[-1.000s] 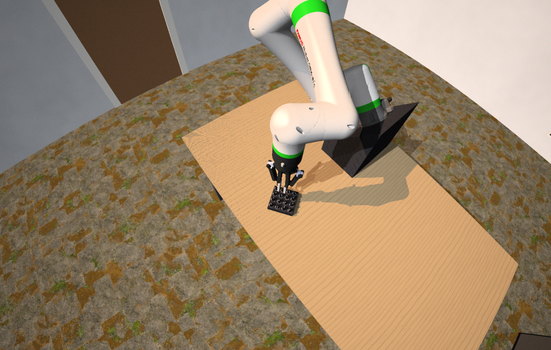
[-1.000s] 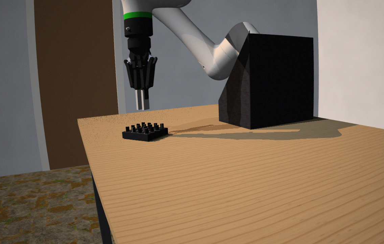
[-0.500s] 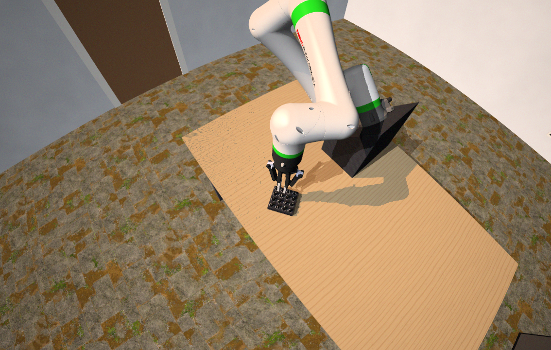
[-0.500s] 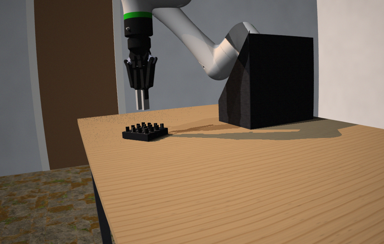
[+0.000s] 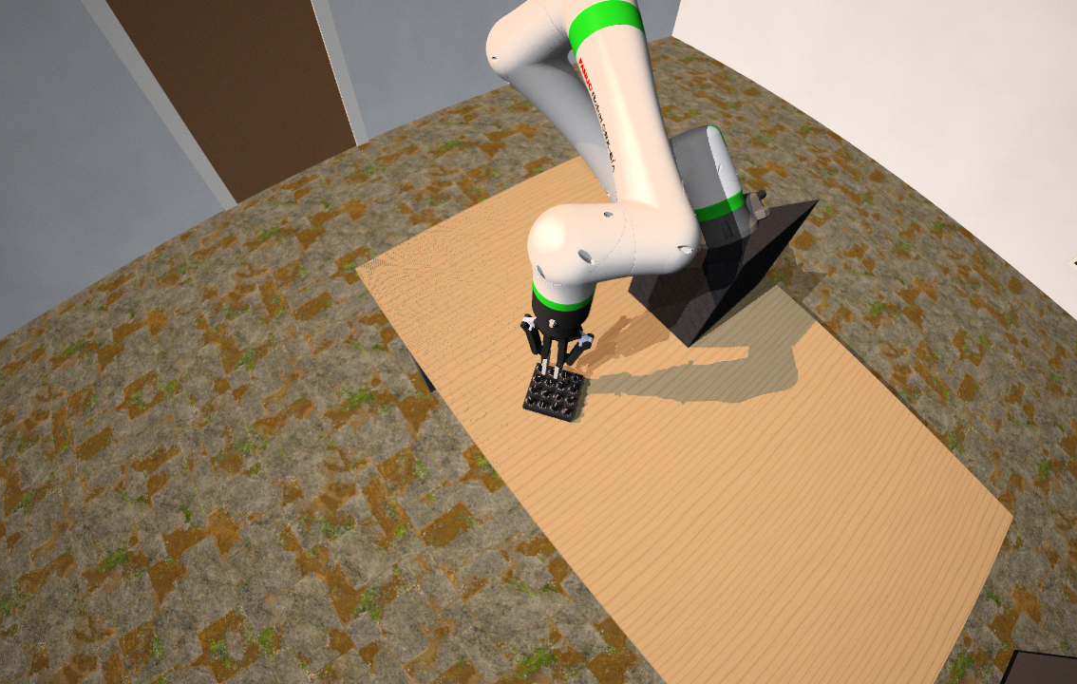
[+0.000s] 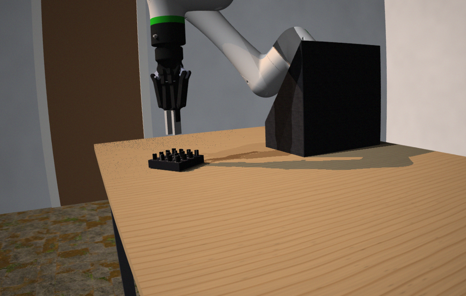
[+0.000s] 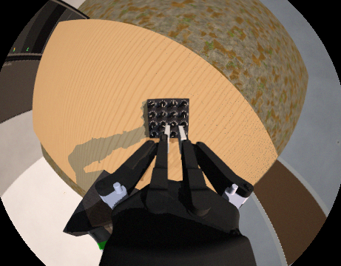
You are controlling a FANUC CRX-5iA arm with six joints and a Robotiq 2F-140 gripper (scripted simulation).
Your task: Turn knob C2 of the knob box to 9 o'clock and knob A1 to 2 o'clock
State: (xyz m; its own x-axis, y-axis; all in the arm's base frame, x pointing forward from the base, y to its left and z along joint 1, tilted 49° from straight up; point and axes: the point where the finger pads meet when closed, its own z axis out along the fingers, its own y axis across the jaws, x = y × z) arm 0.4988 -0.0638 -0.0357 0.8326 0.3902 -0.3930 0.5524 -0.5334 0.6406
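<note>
The black knob box (image 5: 555, 393) stands on its feet near the table's left edge. It also shows in the exterior view (image 6: 176, 158) and in the wrist view (image 7: 169, 117). Its knobs are too small for me to read their white lines or names. My gripper (image 5: 552, 371) (image 6: 173, 130) points straight down and hangs well above the box, clear of the knobs. Its fingers are nearly shut, with a narrow gap and nothing between them (image 7: 173, 132). In the wrist view the fingertips line up over the near rows of the box.
A large black block (image 6: 324, 97) (image 5: 721, 263) carries the arm's base at the back of the table. The table's left edge lies close beside the knob box.
</note>
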